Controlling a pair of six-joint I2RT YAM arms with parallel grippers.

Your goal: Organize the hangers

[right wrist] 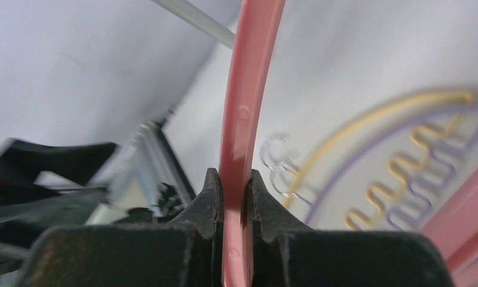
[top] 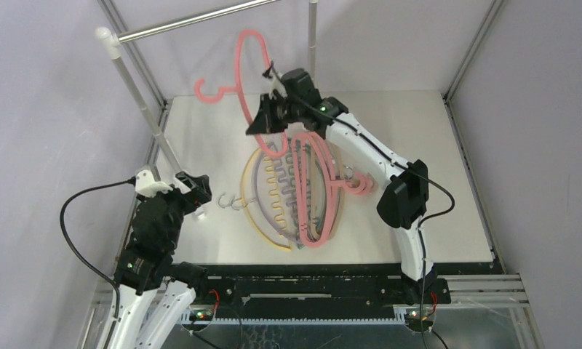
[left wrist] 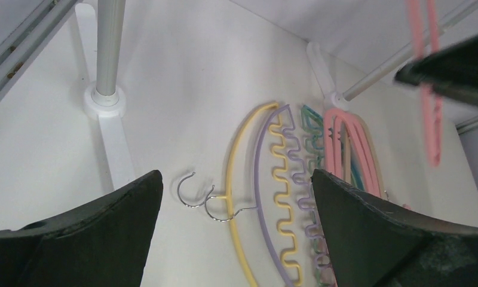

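Pink hanger point(right wrist: 248, 89) pinched edge-on in right gripper point(right wrist: 233, 184) — pads closed tight on thin bar, so it can't swing. Held up off pile with hook end free on side of silver rail point(top: 193, 22), likely to hang it next. Other hangers point(top: 295, 193) flat on table point(top: 419, 145), heaped under that arm. Left gripper point(left wrist: 235, 179) jaws wide apart, empty — by rack post point(left wrist: 108, 48), out of way.

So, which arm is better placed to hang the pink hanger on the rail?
Right. The right arm has its jaws shut on the pink hanger, held high near the rail; the left arm sits off to the side, jaws open and empty.
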